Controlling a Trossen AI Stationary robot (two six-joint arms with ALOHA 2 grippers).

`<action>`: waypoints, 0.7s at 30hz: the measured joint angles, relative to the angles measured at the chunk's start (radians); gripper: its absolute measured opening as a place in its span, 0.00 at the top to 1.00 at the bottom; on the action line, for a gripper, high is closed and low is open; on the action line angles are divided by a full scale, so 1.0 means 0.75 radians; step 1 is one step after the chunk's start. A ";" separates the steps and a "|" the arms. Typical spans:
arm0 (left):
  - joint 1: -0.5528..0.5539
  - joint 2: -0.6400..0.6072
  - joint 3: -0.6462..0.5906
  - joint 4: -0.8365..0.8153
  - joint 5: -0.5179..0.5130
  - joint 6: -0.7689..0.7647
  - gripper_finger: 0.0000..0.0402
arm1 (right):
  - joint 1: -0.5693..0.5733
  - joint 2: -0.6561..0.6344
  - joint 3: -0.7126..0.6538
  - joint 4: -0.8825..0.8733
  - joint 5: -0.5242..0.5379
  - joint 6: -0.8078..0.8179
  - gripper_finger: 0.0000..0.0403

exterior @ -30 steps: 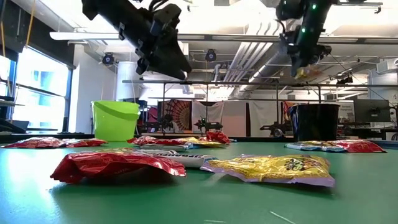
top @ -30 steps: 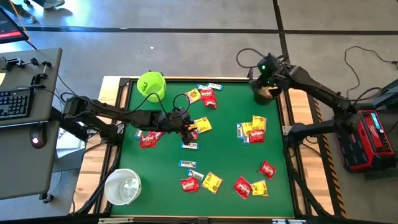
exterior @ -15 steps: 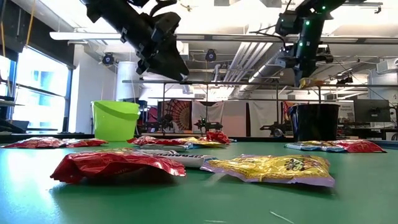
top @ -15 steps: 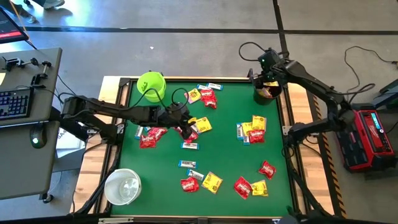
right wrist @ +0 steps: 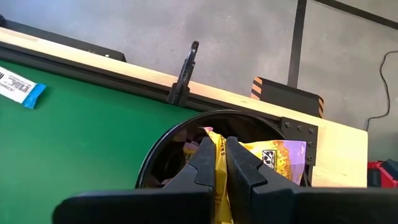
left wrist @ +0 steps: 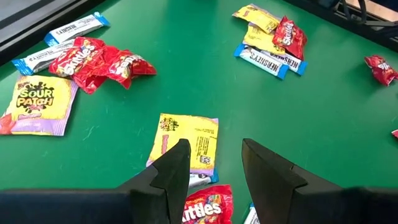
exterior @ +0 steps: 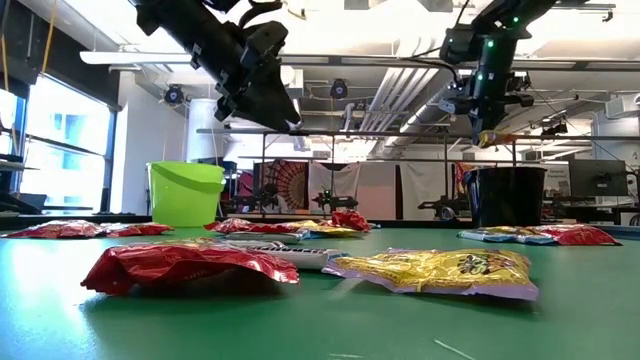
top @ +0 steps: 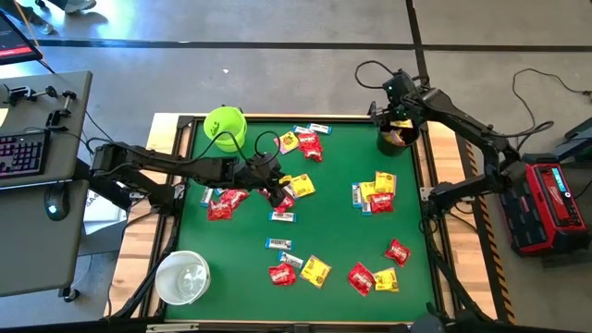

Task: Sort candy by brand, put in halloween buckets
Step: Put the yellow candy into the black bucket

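Crinkly yellow packet (right wrist: pixel 273 158) pinched over round black bucket (right wrist: pixel 163 155)

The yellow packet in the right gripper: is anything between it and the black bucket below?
Nothing visible. The right gripper holds the yellow packet right over the open mouth of the black bucket, which already has candy inside. No lid or other thing covers the opening.

Green table (top: pixel 333 222), red and yellow packets (top: pixel 301 185), lime bucket (top: pixel 225 125), black bucket (top: pixel 396 139).
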 joint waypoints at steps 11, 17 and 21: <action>0.002 0.000 0.000 -0.004 -0.007 -0.008 0.66 | -0.015 -0.055 -0.256 0.223 -0.061 0.049 1.00; 0.002 0.000 0.000 -0.006 -0.007 -0.001 0.66 | -0.030 -0.060 -0.354 0.297 -0.050 0.049 1.00; 0.002 0.000 0.000 -0.005 -0.007 -0.001 0.66 | -0.051 -0.061 -0.442 0.381 -0.065 0.069 1.00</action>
